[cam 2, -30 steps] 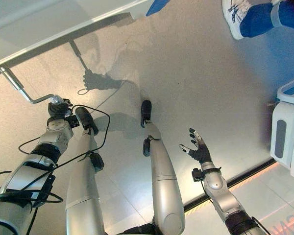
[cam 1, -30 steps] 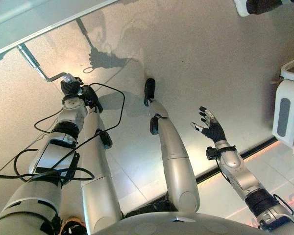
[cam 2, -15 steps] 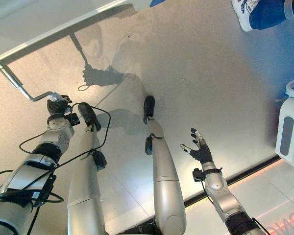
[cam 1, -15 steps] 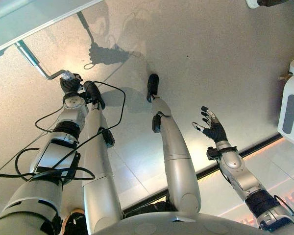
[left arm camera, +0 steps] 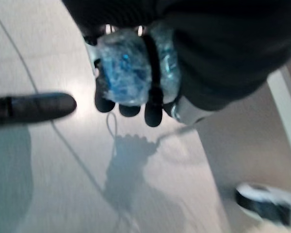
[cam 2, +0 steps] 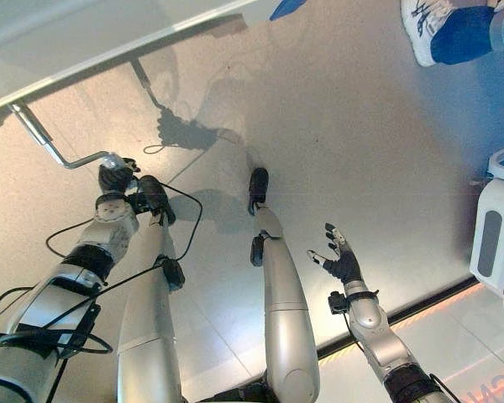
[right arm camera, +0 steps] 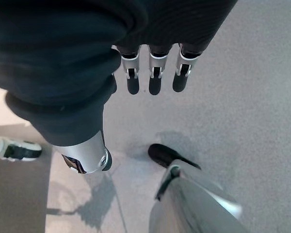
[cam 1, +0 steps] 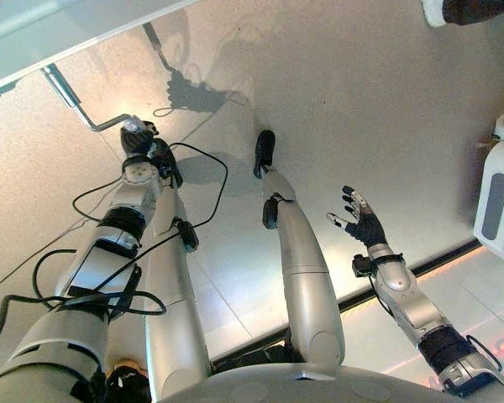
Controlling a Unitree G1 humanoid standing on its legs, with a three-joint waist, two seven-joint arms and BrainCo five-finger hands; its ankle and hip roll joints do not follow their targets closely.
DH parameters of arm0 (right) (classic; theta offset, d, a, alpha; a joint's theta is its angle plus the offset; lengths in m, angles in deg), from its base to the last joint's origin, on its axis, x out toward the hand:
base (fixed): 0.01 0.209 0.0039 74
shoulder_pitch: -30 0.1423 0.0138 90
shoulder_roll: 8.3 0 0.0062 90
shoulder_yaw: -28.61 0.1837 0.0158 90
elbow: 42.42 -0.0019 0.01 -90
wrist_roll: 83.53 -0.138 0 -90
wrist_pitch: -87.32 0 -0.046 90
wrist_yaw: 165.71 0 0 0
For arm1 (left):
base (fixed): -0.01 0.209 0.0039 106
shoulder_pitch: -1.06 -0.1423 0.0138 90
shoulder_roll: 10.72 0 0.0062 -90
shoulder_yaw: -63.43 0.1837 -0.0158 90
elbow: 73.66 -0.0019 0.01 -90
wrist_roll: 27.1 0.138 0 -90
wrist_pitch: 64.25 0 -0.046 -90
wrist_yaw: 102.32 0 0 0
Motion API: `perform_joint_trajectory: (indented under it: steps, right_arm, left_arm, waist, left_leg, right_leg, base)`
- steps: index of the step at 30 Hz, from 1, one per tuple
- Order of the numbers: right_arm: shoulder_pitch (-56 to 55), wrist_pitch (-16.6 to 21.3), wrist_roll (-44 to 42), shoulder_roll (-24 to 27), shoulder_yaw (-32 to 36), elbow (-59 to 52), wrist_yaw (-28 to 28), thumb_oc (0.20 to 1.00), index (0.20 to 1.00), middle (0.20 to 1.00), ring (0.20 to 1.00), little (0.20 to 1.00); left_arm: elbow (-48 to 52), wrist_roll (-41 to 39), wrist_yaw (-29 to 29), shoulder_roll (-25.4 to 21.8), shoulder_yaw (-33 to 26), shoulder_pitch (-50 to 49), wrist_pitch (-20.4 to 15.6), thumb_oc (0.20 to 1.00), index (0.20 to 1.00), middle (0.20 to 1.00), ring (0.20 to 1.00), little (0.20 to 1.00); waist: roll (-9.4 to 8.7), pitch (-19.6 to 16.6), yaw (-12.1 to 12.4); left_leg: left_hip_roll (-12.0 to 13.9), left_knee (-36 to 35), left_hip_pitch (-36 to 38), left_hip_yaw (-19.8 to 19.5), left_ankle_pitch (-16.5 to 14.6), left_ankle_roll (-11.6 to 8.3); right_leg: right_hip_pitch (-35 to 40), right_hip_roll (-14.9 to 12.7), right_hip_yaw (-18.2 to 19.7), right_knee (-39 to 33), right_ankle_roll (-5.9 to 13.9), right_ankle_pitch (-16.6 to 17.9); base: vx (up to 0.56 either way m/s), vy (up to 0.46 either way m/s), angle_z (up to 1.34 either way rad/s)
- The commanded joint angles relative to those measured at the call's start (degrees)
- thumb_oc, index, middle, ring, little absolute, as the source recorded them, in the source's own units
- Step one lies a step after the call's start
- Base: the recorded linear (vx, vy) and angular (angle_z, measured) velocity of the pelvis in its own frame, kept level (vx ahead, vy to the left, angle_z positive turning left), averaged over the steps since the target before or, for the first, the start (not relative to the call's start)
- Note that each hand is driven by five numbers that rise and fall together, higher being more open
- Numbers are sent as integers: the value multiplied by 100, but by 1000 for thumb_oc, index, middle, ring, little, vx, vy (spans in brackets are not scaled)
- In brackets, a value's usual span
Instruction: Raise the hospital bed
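At the upper left of the frame the bed edge runs along the top, and its crank slants down from there to my left hand. That hand has its fingers curled round the crank's wrapped grip. My right hand, lower right, hangs spread wide, holding nothing, well apart from the crank.

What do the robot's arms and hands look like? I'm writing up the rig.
Both arms are silver-grey shells with black bands at the joints. The left robot hand and right robot hand have dark ribbed covers over back and wrist, with silver fingers ending in dark tips. Black cables loop along the left arm.
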Motion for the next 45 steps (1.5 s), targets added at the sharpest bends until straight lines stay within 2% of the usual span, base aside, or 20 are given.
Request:
perform_joint_trajectory:
  steps: [1, 7, 15, 16, 24, 29, 30, 35, 45]
  right_arm:
    - [-158, -1, 22, 296, -28, 304, -32, 1000, 1000, 1000, 1000, 1000]
    - [-103, -179, 54, 195, -17, 677, 57, 1000, 1000, 1000, 1000, 1000]
    - [-91, -281, 86, 112, 41, 930, 101, 1000, 1000, 1000, 1000, 1000]
    - [-104, -345, 117, 62, 73, 1018, 135, 1000, 1000, 1000, 1000, 1000]
    - [-172, -493, 184, -78, 168, 1410, 196, 1000, 1000, 1000, 1000, 1000]
    - [-204, -527, 208, -101, 197, 1486, 225, 1000, 1000, 1000, 1000, 1000]
    - [-251, -551, 224, -121, 225, 1612, 243, 1000, 1000, 1000, 1000, 1000]
    - [-271, -596, 257, -194, 222, 1808, 268, 1000, 1000, 1000, 1000, 1000]
    - [-364, -668, 291, -339, 225, 2222, 364, 1000, 1000, 1000, 1000, 1000]
  left_arm:
    - [1286, 452, -394, 95, 309, 681, -472, 200, 200, 200, 200, 200]
    - [1952, 407, -542, 168, 266, -7, -510, 200, 200, 200, 200, 200]
    - [2577, 312, -616, 161, 124, -616, -587, 200, 200, 200, 200, 200]
    - [2892, 312, -679, 155, 83, -934, -591, 200, 200, 200, 200, 200]
    - [3558, 202, -862, 75, -176, -1829, -611, 200, 200, 200, 200, 200]
    - [3790, 153, -920, 33, -292, -2159, -612, 200, 200, 200, 200, 200]
    - [3923, 127, -964, -39, -416, -2430, -634, 200, 200, 200, 200, 200]
    - [4050, 66, -1030, -102, -566, -2783, -631, 200, 200, 200, 200, 200]
    - [3964, 25, -1158, -338, -926, -3361, -565, 200, 200, 200, 200, 200]
  waist:
    - [409, 93, -226]
    - [537, 90, -75]
    - [637, 83, 108]
    - [676, 56, 205]
    - [746, -30, 479]
    - [739, -51, 565]
    - [722, -100, 661]
    - [684, -149, 789]
    - [499, -328, 1083]
  left_leg:
    - [-112, 75, 508, -150, -434, -18]
    - [-169, -111, 1206, -169, -401, -27]
    - [-231, -203, 1701, -231, -413, -4]
    - [-272, -238, 1882, -260, -411, 13]
    - [-380, -302, 2290, -377, -440, 71]
    - [-400, -297, 2386, -433, -465, 87]
    - [-431, -266, 2432, -488, -500, 112]
    - [-469, -247, 2507, -577, -534, 143]
    - [-533, -288, 2611, -791, -581, 189]
  right_leg:
    - [725, 457, -447, -1082, 284, 741]
    - [1419, 426, -512, -1215, 270, 699]
    - [1937, 392, -572, -1270, 253, 651]
    - [2175, 358, -624, -1330, 258, 639]
    - [2728, 264, -744, -1454, 287, 615]
    - [2904, 227, -789, -1513, 309, 621]
    - [3040, 190, -839, -1548, 328, 618]
    - [3232, 140, -927, -1632, 370, 654]
    - [3607, 28, -1166, -1823, 484, 711]
  base:
    - [0, 0, 0]
    - [-10, 7, -2]
    - [8, 19, 2]
    - [15, 32, 6]
    - [21, 44, 12]
    - [16, 60, 10]
    - [18, 60, 11]
    - [25, 76, 16]
    - [52, 59, 13]
